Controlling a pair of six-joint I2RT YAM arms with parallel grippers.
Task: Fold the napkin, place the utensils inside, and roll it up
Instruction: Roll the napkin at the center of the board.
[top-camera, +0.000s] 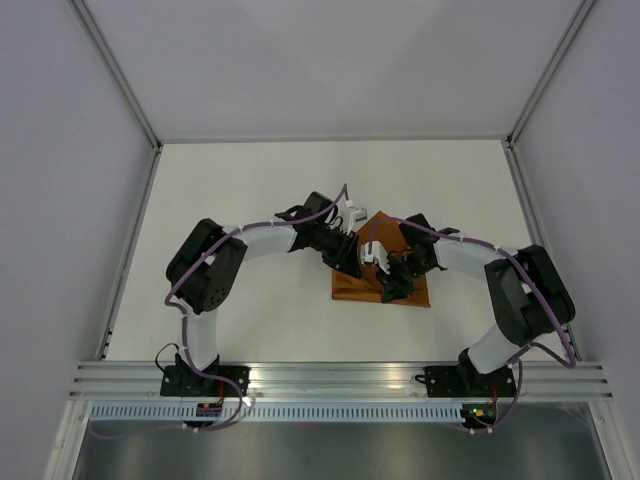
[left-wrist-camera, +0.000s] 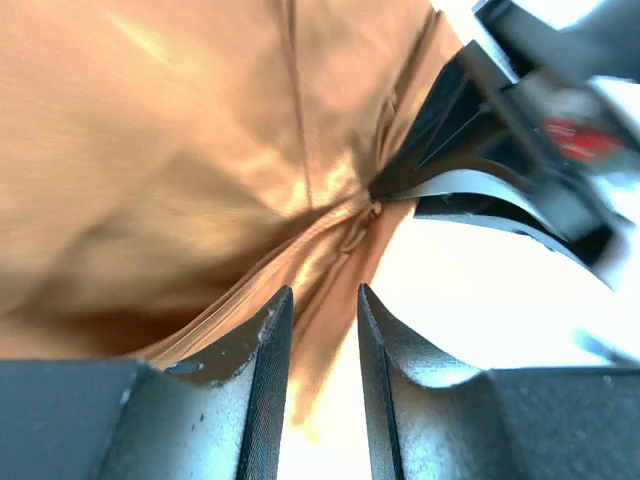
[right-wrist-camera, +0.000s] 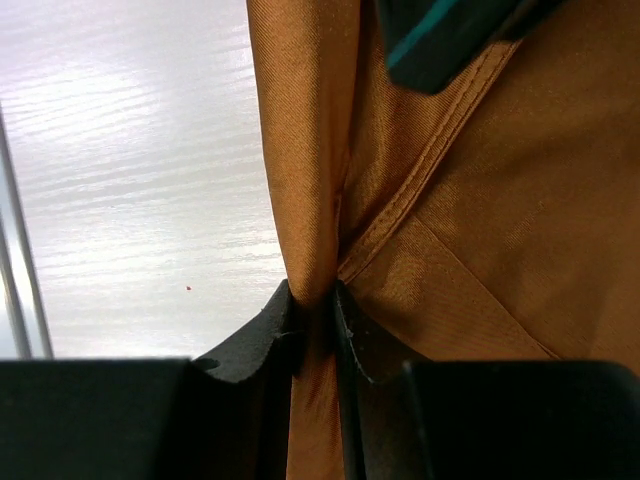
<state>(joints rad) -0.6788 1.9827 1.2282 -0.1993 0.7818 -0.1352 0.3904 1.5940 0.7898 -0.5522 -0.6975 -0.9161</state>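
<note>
The rust-brown napkin (top-camera: 352, 287) lies bunched at the middle of the white table, with part of it lifted. My right gripper (right-wrist-camera: 312, 290) is shut on a gathered vertical fold of the napkin (right-wrist-camera: 500, 220), pinched tight between its black pads. In the left wrist view the right gripper's fingers (left-wrist-camera: 450, 190) clamp the cloth where its creases meet. My left gripper (left-wrist-camera: 323, 290) stands part open over the napkin's left part; a hanging strip of cloth shows in the gap, not pinched. From above, the left gripper (top-camera: 360, 255) and right gripper (top-camera: 392, 280) sit close together over the cloth. The utensils are out of view.
Grey enclosure walls with metal posts (top-camera: 120, 80) surround the white table (top-camera: 250, 190). An aluminium rail (top-camera: 340, 378) runs along the near edge at the arm bases. A dark part of the left arm (right-wrist-camera: 450, 40) hangs over the cloth in the right wrist view.
</note>
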